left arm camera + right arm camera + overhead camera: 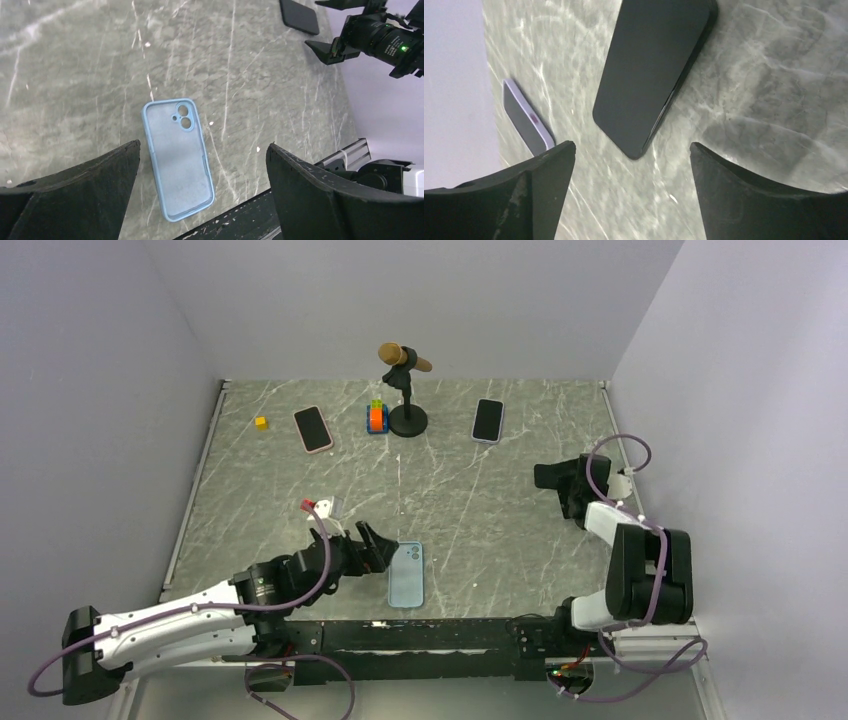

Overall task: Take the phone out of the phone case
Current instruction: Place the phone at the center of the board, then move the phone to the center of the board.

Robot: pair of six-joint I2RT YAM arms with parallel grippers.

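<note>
Working outward from the bases, I find my left gripper (pixel 378 540) spread wide with nothing between its fingers, hovering just beside the blue phone case (pixel 179 160), which lies flat at the near edge of the table (pixel 480 530). Its hollow faces up and it holds nothing: I see bare lining and 2 open camera holes, so I judge the extraction finished on this side. Farther right, my right gripper (pixel 631 147) is likewise released, poised above a black phone (pixel 654 75) that lies flat on the marble, touching neither finger. I take it for the phone from the case, set well apart so neither crowds the other. Beyond, a lilac-edged phone (pixel 488 420) and a pink-cased phone (pixel 313 429) flank a microphone stand (pixel 408 420).
</note>
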